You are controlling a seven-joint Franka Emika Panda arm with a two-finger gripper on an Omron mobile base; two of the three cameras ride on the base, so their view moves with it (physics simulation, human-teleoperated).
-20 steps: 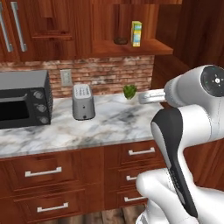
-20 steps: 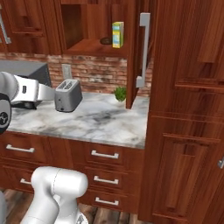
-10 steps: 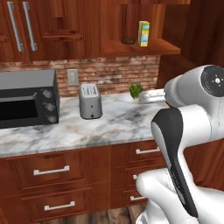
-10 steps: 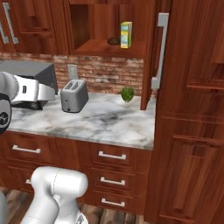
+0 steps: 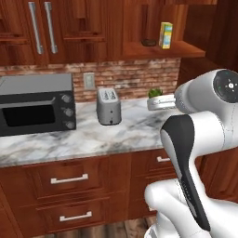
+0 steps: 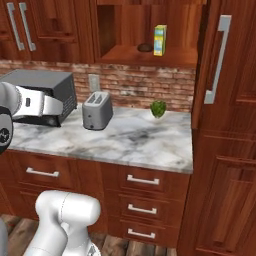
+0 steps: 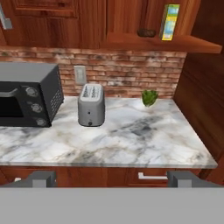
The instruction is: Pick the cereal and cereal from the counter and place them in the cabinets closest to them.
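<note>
The yellow cereal box with a green band stands upright on the wooden shelf of the open wall cabinet, above the right end of the marble counter. The pale grey cereal box is out of view. My gripper is open, its two fingertips wide apart with nothing between them. It hangs in front of the counter's front edge, well below and away from the shelf.
A silver toaster and a black toaster oven stand on the counter. A small green plant sits at the back right. A dark bowl is beside the cereal. A tall wooden door with a silver handle is on the right.
The whole scene has slid to the right in both base views, so the camera has moved left along the counter. The cereal box stays on the shelf.
</note>
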